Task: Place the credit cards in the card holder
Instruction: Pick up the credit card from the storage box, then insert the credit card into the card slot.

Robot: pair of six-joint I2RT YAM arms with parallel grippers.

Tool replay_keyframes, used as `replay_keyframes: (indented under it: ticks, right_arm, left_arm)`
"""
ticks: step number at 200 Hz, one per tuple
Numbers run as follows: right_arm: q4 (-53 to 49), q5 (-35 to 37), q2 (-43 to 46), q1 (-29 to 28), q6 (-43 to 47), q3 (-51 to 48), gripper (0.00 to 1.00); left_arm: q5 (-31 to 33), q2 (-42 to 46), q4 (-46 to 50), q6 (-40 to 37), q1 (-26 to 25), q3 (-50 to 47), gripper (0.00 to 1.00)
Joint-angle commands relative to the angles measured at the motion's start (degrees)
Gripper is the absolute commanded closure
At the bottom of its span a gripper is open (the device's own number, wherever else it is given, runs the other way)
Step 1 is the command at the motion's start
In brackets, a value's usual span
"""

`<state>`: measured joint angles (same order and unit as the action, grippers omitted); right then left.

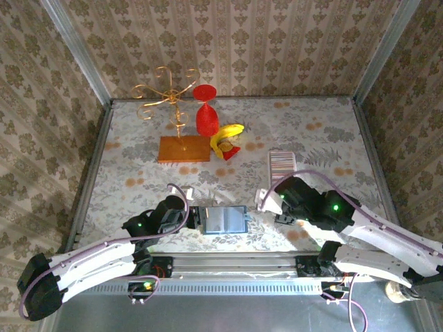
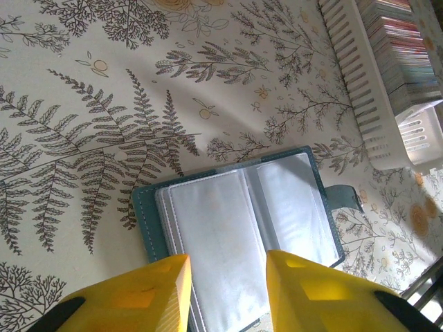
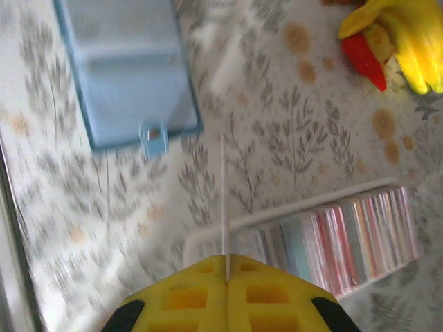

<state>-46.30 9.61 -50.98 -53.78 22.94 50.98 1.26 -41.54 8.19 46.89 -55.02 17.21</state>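
One credit card sits pinched edge-on in the right end effector.

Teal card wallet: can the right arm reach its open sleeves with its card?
Probably yes. The right gripper, shut on a thin card, has bare table between it and the open teal card wallet; the left gripper sits at the opposite edge, sleeves mostly uncovered.
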Motion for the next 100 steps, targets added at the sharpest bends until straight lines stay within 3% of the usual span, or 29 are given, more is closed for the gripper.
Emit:
replay_keyframes:
  ticks: [1, 41, 66, 100]
  right_arm:
    - [11.4, -2.7, -2.6, -0.6, -37.7, -0.6, 1.00]
    - [29.5, -6.3, -12.7, -0.6, -77.6, -7.2, 1.00]
    - [44.9, -9.7, -18.1, -1.4, -89.4, -12.9, 1.00]
    - [51.9, -10.9, -25.7, -2.9, -91.8, -13.9, 1.00]
  left_arm:
    - [0.0, -0.8, 1.5, 1.6, 0.6, -0.1, 0.66]
    - [-1.1, -3.7, 1.2, 3.7, 0.7, 0.0, 0.61]
    - [-1.6, -5.6, 0.5, 4.3, 0.7, 0.0, 0.57]
    - [-3.0, -8.8, -1.8, 4.9, 0.9, 0.2, 0.52]
